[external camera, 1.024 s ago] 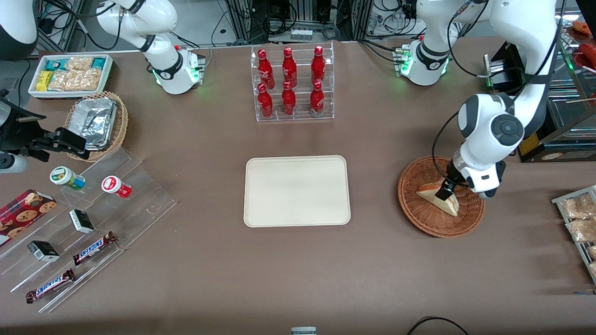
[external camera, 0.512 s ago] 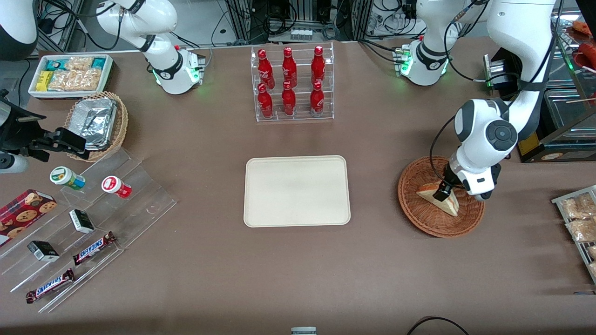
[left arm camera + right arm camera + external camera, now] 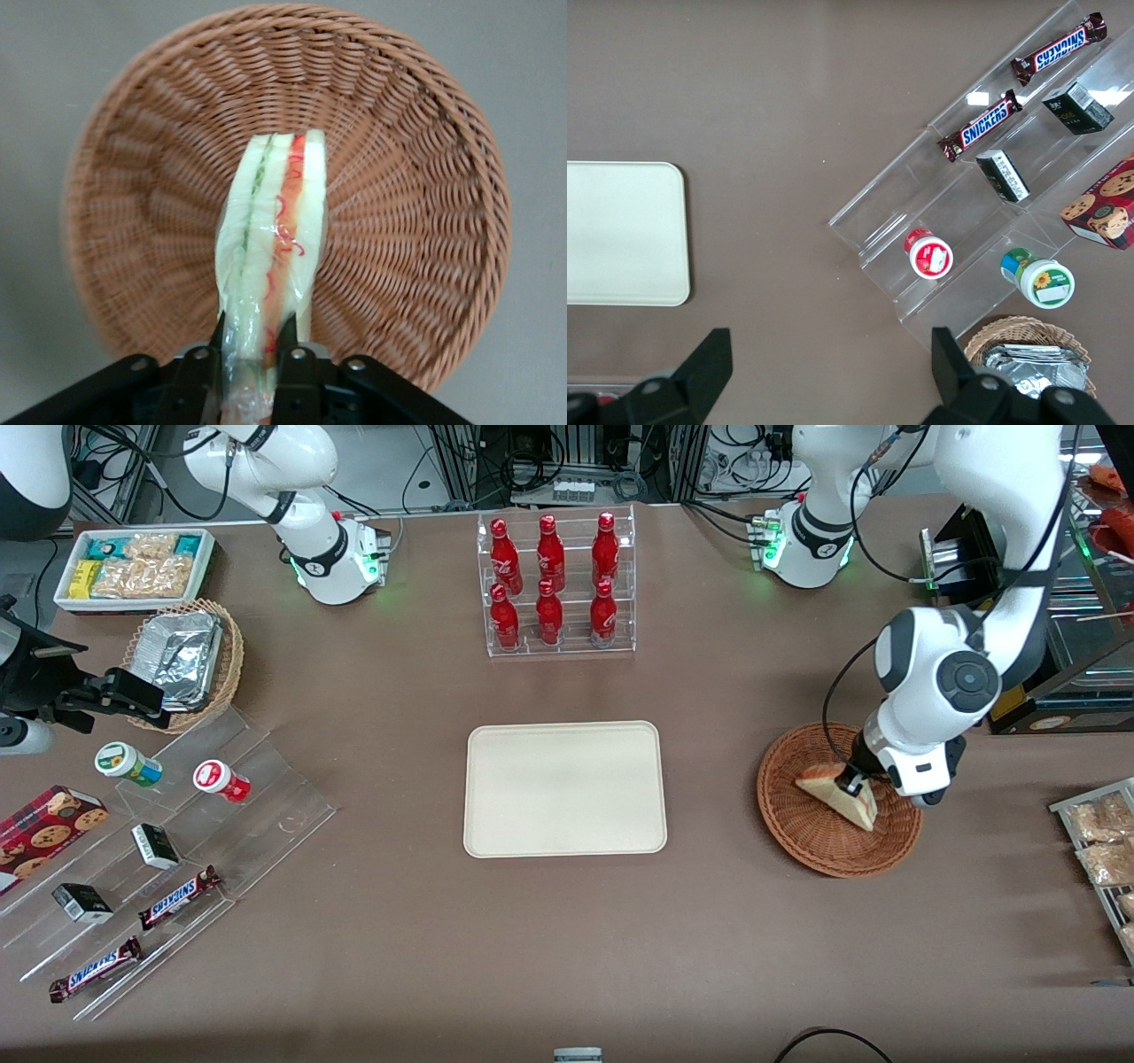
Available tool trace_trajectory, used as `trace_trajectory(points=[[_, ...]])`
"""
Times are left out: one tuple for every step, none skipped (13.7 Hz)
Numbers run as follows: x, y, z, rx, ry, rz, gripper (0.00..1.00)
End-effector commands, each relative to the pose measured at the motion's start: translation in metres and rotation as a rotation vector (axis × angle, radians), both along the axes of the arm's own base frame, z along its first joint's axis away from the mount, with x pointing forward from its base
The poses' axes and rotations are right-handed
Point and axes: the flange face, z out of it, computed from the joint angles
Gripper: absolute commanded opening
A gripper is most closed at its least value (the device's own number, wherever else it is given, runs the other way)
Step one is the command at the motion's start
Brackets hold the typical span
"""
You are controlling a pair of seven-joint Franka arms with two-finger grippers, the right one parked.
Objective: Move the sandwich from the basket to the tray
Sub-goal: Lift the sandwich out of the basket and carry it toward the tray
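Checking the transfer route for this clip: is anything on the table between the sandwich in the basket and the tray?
Nothing visible. The hand is shut on the sandwich over the reddish-brown basket. Only bare brown tabletop lies between basket and cream tray, which holds nothing. The rack of red bottles stands farther from the front camera.

The left arm reaches down, its wrist bent low, and the gripper (image 3: 853,783) points downward with both fingers (image 3: 285,341) pinched tight on the sandwich (image 3: 270,257).

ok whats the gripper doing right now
Left gripper: fingers closed on the sandwich, over the basket.
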Motion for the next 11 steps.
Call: trace_trajectory(points=[[-0.009, -0.035, 0.079, 0.033, 0.036, -0.128, 0.0], [-0.01, -0.055, 0.102, 0.037, 0.049, -0.176, 0.0], [-0.012, -0.082, 0.118, 0.04, 0.069, -0.244, 0.0], [-0.017, -0.117, 0.132, 0.043, 0.093, -0.326, 0.0], [-0.021, -0.154, 0.142, 0.041, 0.092, -0.393, 0.0], [-0.026, -0.194, 0.152, 0.029, 0.065, -0.445, 0.0], [-0.031, -0.235, 0.16, 0.017, 0.045, -0.504, 0.0], [-0.036, -0.266, 0.156, 0.001, 0.039, -0.559, 0.0], [-0.039, -0.29, 0.151, -0.014, 0.039, -0.596, 0.0], [-0.04, -0.321, 0.142, -0.028, 0.037, -0.637, 0.0], [-0.045, -0.354, 0.126, -0.032, 0.044, -0.683, 0.0]])
